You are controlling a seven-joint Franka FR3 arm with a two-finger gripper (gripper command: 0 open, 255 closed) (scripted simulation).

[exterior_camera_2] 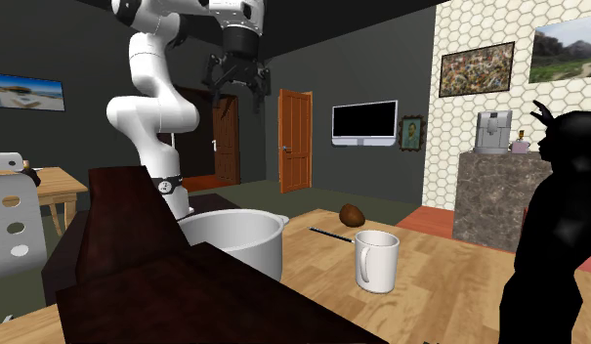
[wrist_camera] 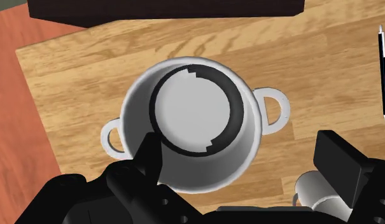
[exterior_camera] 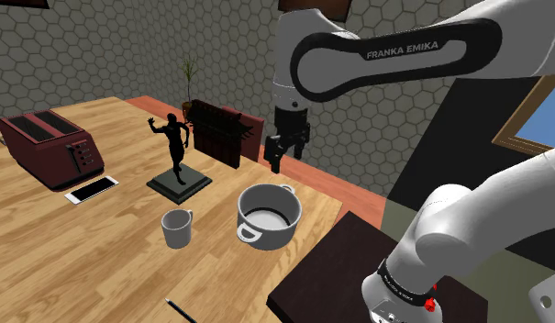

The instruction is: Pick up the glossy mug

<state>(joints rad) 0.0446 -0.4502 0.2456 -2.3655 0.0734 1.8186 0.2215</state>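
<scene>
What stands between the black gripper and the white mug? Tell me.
Nothing visible. The open black gripper hangs above the grey two-handled pot; the glossy white mug stands beside that pot, apart, its top uncovered.

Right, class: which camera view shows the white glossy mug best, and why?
The second exterior view: the white glossy mug stands whole and near, handle showing. The shoulder view shows it smaller, from above. The wrist view catches part of its rim.
</scene>
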